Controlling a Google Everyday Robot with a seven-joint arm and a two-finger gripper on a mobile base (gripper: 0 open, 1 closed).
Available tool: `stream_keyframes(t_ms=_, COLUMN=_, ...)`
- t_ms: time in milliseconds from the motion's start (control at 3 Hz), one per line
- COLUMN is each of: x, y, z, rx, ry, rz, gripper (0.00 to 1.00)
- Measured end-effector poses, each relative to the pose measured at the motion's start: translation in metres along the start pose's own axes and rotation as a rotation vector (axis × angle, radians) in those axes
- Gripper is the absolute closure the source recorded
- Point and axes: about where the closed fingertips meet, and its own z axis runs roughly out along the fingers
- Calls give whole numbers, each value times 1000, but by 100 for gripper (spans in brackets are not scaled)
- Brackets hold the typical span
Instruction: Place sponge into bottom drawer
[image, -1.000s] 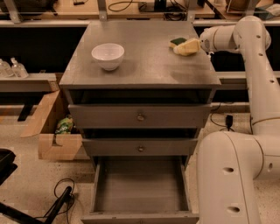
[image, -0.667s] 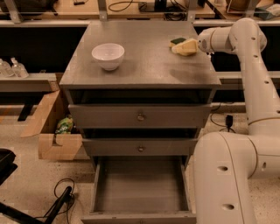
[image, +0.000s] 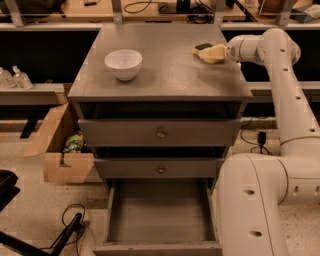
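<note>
The sponge (image: 209, 52), yellow with a dark green face, lies on the back right of the grey cabinet's top (image: 165, 75). My gripper (image: 221, 51) reaches in from the right at the end of the white arm and is right at the sponge, low over the cabinet top. The bottom drawer (image: 161, 215) is pulled open below, and its flat grey floor shows nothing in it. The two upper drawers with small round knobs are shut.
A white bowl (image: 123, 63) stands on the left of the cabinet top. My white arm and base (image: 260, 200) fill the right side beside the open drawer. A cardboard box (image: 62, 150) and a black cable (image: 70, 230) are on the floor at left.
The arm's elbow has shifted a little left. The gripper and the sponge have stayed at nearly the same spot on the cabinet top.
</note>
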Motion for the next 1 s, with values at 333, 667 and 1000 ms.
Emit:
stream_keyframes(t_ms=333, x=13, y=-5, z=9, rx=18, ry=5, rz=45, gripper=0)
stream_keyframes(t_ms=667, x=28, y=-1, z=17, rx=7, ry=30, rz=74, gripper=14)
stream_keyframes(t_ms=1000, x=37, y=4, z=20, rx=-11, ry=44, rz=87, gripper=37)
